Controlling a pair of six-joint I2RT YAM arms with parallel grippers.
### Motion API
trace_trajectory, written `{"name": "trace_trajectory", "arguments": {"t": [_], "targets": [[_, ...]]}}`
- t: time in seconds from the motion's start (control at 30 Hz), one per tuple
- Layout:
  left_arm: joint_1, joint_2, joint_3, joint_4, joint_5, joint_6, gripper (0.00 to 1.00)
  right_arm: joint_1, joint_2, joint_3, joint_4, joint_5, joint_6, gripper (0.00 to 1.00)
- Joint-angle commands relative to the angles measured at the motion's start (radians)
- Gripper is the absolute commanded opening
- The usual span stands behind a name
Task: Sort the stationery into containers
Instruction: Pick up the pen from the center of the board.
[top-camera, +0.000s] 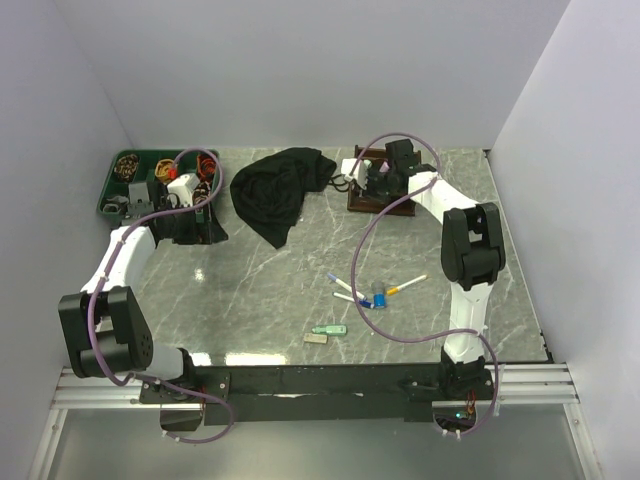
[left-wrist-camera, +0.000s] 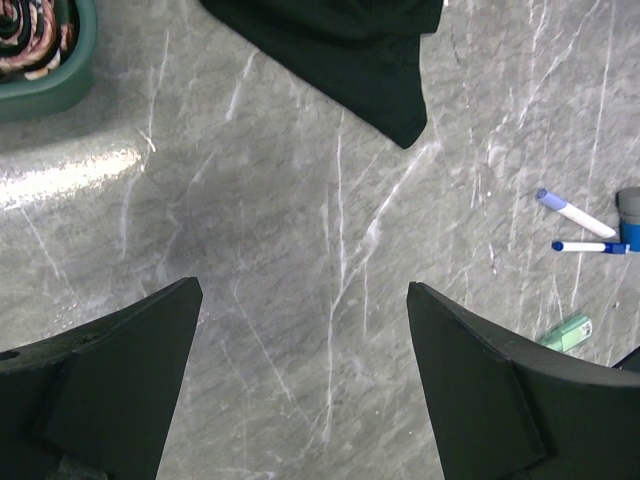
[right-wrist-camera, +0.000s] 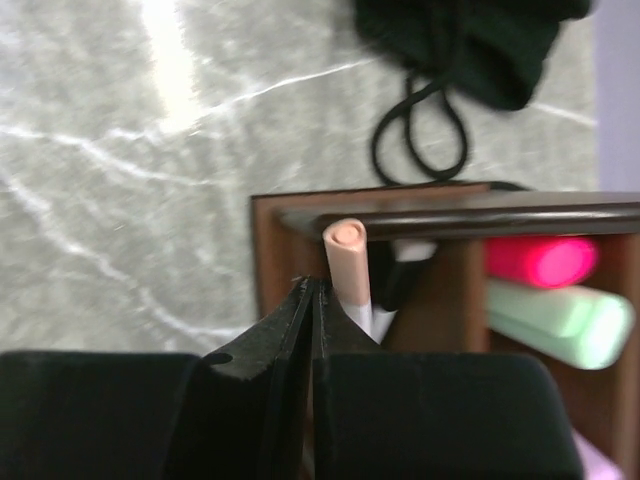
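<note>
The dark brown wooden organiser (top-camera: 392, 209) stands at the back right, with my right gripper (top-camera: 378, 184) over it. In the right wrist view that gripper (right-wrist-camera: 314, 286) is shut and empty. A peach-capped pen (right-wrist-camera: 346, 258) stands in the organiser (right-wrist-camera: 268, 250) just beside its right finger. A pink highlighter (right-wrist-camera: 538, 261) and a green highlighter (right-wrist-camera: 555, 318) lie in another slot. My left gripper (top-camera: 205, 230) hangs open by the dark green tray (top-camera: 108, 197), above bare table (left-wrist-camera: 303, 288). Loose pens (top-camera: 344, 284), a blue-capped piece (top-camera: 379, 297), a green highlighter (top-camera: 328, 330) and a grey eraser (top-camera: 316, 339) lie in the middle.
A large black cloth (top-camera: 280, 190) lies between the tray and the organiser, its cord looping toward the organiser (right-wrist-camera: 415, 135). In the left wrist view the cloth (left-wrist-camera: 340, 50) is ahead and the pens (left-wrist-camera: 575, 215) are at the right. White walls close in three sides.
</note>
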Motion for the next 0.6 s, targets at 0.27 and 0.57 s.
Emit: {"name": "trace_trajectory", "arguments": {"t": [0.27, 0.57], "targets": [[-0.01, -0.082, -0.011, 0.078, 0.057, -0.021, 0.92, -0.004, -0.188, -0.076, -0.149, -0.01, 0.002, 0.14], [-0.025, -0.183, -0.026, 0.104, 0.095, -0.085, 0.92, -0.007, -0.426, -0.189, -0.225, -0.028, 0.109, 0.2]]}}
